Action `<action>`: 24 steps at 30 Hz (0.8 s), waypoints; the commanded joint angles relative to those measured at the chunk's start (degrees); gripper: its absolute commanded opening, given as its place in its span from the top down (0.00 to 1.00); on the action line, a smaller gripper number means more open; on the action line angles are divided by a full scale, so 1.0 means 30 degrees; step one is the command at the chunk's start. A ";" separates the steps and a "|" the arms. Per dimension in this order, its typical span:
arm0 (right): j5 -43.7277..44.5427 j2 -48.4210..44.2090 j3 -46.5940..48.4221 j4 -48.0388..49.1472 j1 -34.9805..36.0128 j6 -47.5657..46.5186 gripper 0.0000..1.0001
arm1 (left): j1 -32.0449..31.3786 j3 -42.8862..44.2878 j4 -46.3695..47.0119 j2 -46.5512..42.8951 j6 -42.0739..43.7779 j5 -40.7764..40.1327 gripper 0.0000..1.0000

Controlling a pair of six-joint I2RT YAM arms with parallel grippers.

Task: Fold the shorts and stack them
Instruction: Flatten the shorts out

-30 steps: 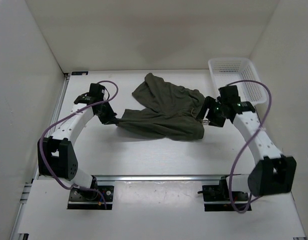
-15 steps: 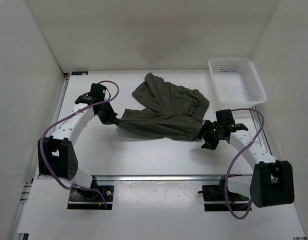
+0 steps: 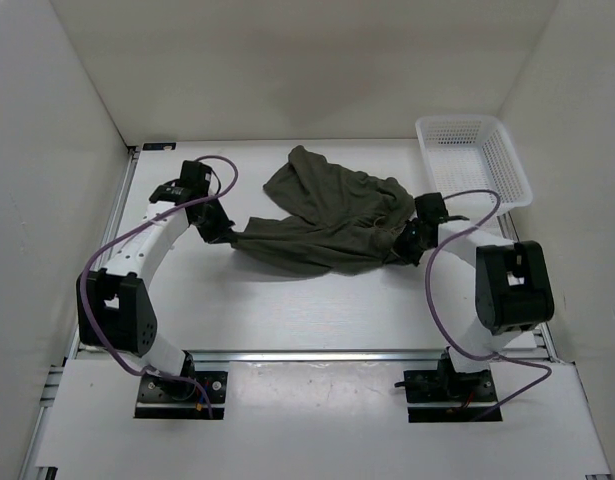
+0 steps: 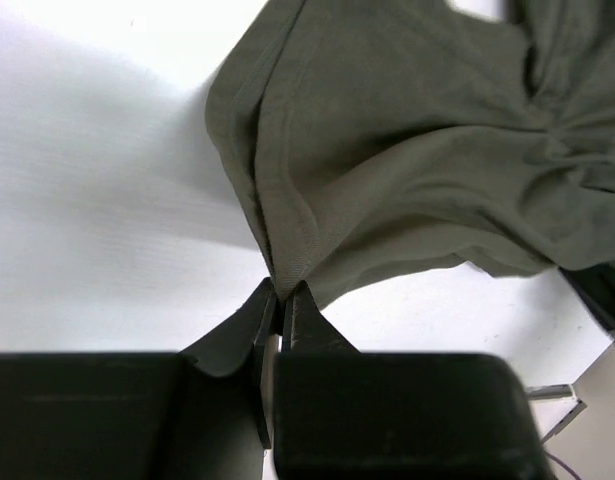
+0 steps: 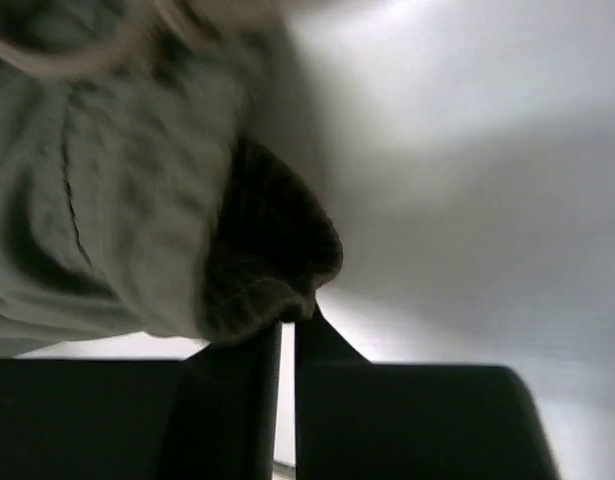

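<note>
The dark olive-green shorts (image 3: 327, 218) lie crumpled and stretched sideways across the middle of the table. My left gripper (image 3: 228, 236) is shut on their left corner. In the left wrist view the hem (image 4: 287, 240) is pinched between the fingertips of the left gripper (image 4: 280, 298), and the cloth fans away from them. My right gripper (image 3: 411, 243) is at the shorts' right edge. The blurred right wrist view has the right gripper (image 5: 291, 318) with its jaws nearly together, pinching a thick fold of the shorts (image 5: 262, 260) at the tips.
A white mesh basket (image 3: 474, 158) stands at the back right corner, just behind the right arm. White walls close in the table on the left, back and right. Purple cables loop off both arms.
The right arm dropped to the shorts' right edge and its jaws went from open to shut on the cloth. The left arm still holds its corner and has barely moved.
</note>
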 commanded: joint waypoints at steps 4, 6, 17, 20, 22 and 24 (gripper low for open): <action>0.0787 0.1477 0.9195 -0.1769 -0.0192 -0.2151 1.00 | -0.0044 0.5201 -0.0558 0.1630 0.0082 -0.0881 0.90; 0.0994 0.2677 1.3089 -0.3988 -0.0368 -0.2681 1.00 | -0.0044 0.9429 -0.2218 0.2541 0.0374 -0.1202 0.90; -0.0122 0.0460 1.9298 -0.7252 -0.0573 -0.4789 1.00 | 0.0337 1.0824 -0.2906 0.1059 0.0875 -0.1002 0.90; 0.0084 -0.1533 1.6690 -0.7984 -0.0983 -0.5697 1.00 | 0.0337 0.7505 -0.2379 -0.0523 0.0875 -0.1001 0.90; 0.0086 -0.2735 1.4937 -0.8889 -0.0983 -0.6197 1.00 | 0.0337 0.5255 -0.2172 -0.1318 0.0875 -0.1001 0.90; -0.0175 -0.3205 1.3847 -0.9536 -0.0983 -0.6608 1.00 | 0.0163 0.3929 -0.1908 -0.2286 0.0672 -0.1001 0.90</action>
